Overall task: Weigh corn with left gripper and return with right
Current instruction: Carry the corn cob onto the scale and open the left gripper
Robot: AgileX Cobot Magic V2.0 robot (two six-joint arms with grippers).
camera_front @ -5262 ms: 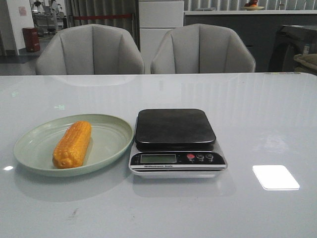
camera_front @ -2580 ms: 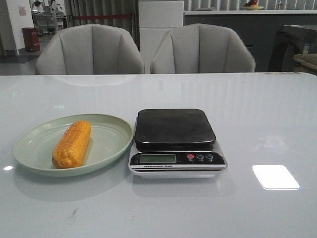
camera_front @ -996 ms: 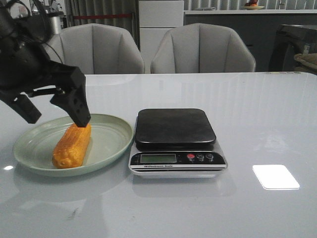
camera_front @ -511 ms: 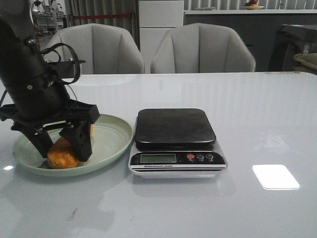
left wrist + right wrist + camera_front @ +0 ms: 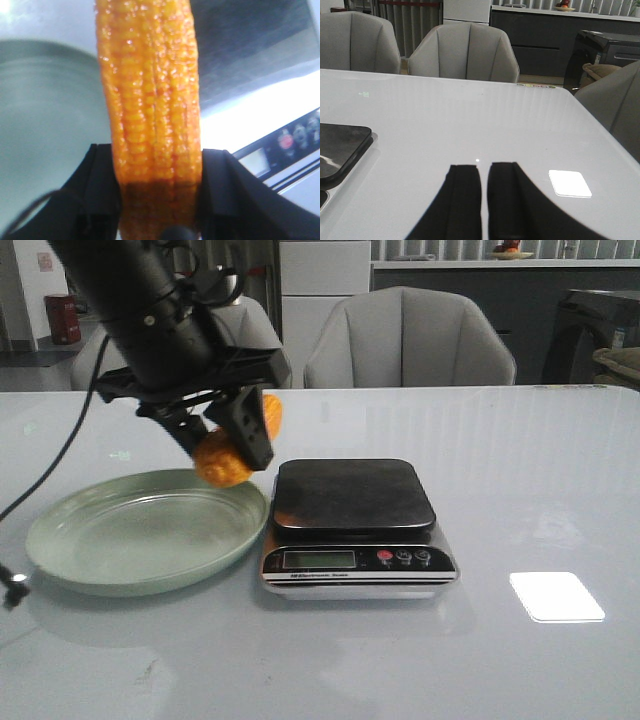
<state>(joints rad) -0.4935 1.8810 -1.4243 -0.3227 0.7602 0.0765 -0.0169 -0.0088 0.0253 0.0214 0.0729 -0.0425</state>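
My left gripper (image 5: 228, 440) is shut on the corn (image 5: 222, 462), an orange-yellow cob, and holds it in the air above the right rim of the green plate (image 5: 110, 540), just left of the scale (image 5: 352, 502). In the left wrist view the corn (image 5: 150, 95) stands between the two black fingers (image 5: 102, 185), with the plate (image 5: 45, 115) on one side and the scale (image 5: 260, 45) on the other. My right gripper (image 5: 484, 172) is partly open and empty, low over the bare table to the right of the scale (image 5: 340, 145). It does not show in the front view.
The scale has a black platform, a display (image 5: 318, 559) and a red button (image 5: 385, 556) at its front. Two grey chairs (image 5: 408, 340) stand behind the table. A bright light patch (image 5: 556, 597) lies on the table at the right.
My left gripper came down onto the plate, closed on the corn and has lifted it up and to the right, toward the scale. The plate is now bare.
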